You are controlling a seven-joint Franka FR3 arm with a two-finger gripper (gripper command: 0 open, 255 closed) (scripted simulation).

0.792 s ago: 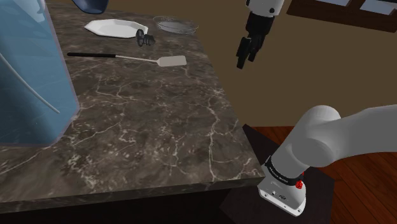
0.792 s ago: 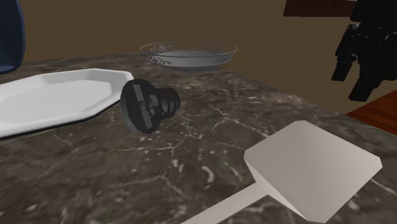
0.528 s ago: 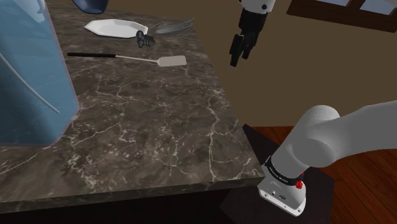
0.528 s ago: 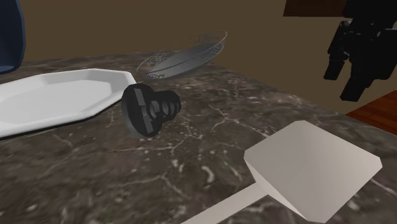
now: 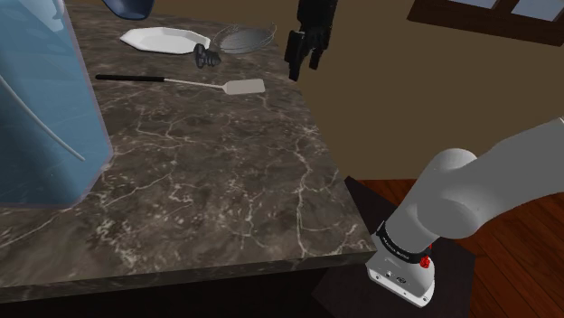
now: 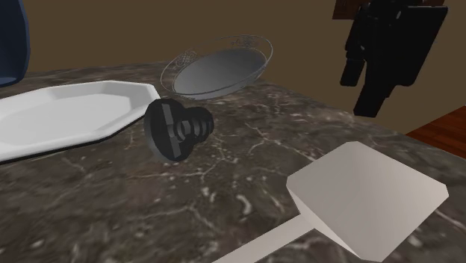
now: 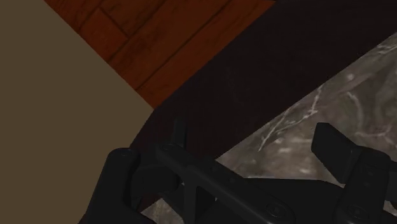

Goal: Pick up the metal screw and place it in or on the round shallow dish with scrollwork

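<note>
Overhead, the gripper (image 5: 301,63) hangs open and empty above the bench (image 5: 226,154) edge. Well apart from it, the screw (image 6: 175,128) lies sideways beside the white plate (image 6: 60,116), near the tilted dish (image 6: 220,71).

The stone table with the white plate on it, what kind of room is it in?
Probably a kitchen in a house: a dark marbled countertop, a white plate and a spatula lying on it, and a wooden plank floor beside it.

claw (image 5: 302,63) moved closer, dish (image 6: 219,72) tipped up
</note>
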